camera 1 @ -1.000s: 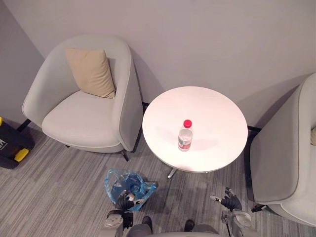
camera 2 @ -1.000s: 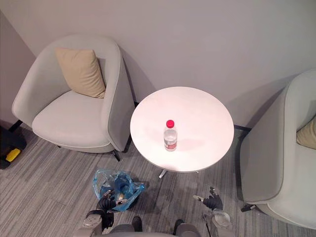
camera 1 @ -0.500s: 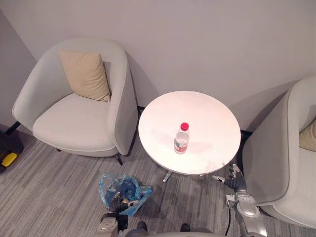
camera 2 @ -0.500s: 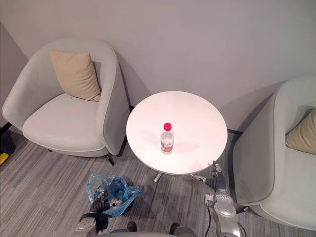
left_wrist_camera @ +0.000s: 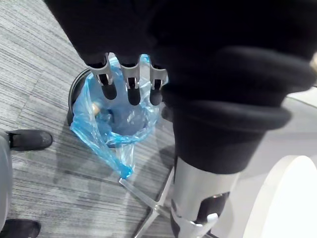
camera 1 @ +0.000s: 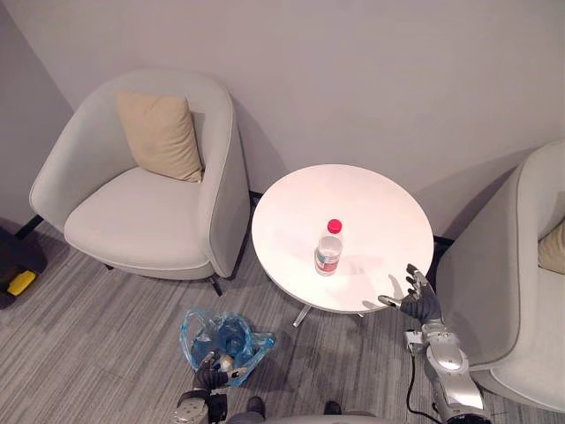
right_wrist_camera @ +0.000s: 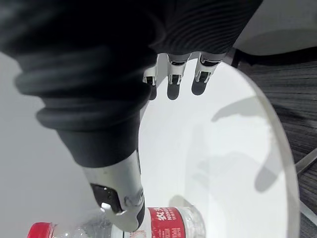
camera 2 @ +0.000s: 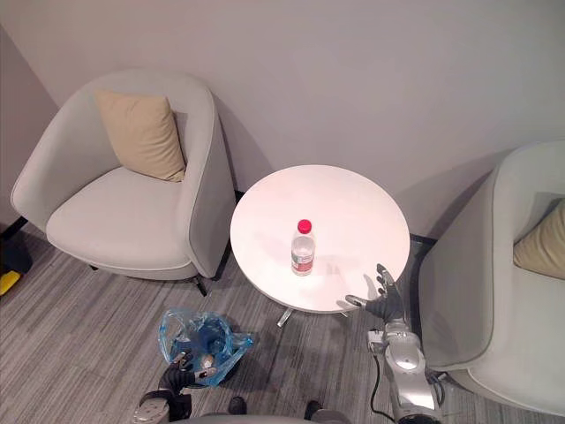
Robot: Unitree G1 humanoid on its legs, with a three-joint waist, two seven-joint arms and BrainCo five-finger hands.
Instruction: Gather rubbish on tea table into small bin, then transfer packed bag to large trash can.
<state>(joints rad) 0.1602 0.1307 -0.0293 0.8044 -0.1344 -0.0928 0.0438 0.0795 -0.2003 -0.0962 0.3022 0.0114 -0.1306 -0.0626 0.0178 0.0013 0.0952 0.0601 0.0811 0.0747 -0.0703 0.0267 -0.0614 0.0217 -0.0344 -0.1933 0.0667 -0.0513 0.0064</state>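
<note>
Nearest me, on the grey floor at the near left, my left hand [camera 1: 210, 380] hangs just over the small bin [left_wrist_camera: 75, 92], which is lined with a blue bag [camera 1: 226, 334]. Its fingers [left_wrist_camera: 129, 85] are loosely straight and it holds nothing. It has stayed by the bin this past second.

At the near right, my right hand [camera 1: 418, 302] has come up from low beside the table's base to the near right edge of the round white tea table [camera 1: 291, 200]. It is spread wide, thumb apart from the fingers, and empty.

The rubbish, a clear bottle [camera 1: 327, 249] with a red cap, stands upright near the table's middle, left of that hand and apart from it. It has not moved.

I judge the reach for the bottle has only begun; the hand must travel further left before closing.

Farther left, a grey armchair [camera 1: 150, 212] holds a tan cushion [camera 1: 161, 134].
</note>
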